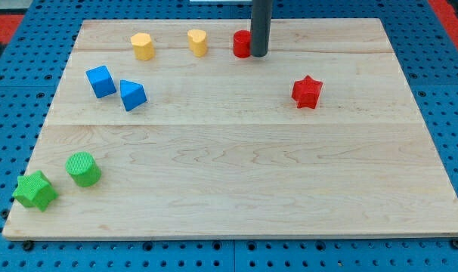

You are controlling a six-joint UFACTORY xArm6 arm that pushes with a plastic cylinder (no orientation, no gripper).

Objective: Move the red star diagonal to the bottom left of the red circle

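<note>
Red circle's right edge at my tip (258,55).

Eight small blocks sit on a single wooden board (236,166). Two are red: a red star (307,92) and a red circle (242,44), the latter partly hidden behind the rod. Two are yellow: a yellow hexagon-like block (143,46) and a yellow heart-like block (198,41). Two are blue: a blue cube-like block (100,81) and a blue wedge-like block (132,95). Two are green: a green cylinder (83,168) and a green star (35,190). One dark rod stands over the board.
</note>
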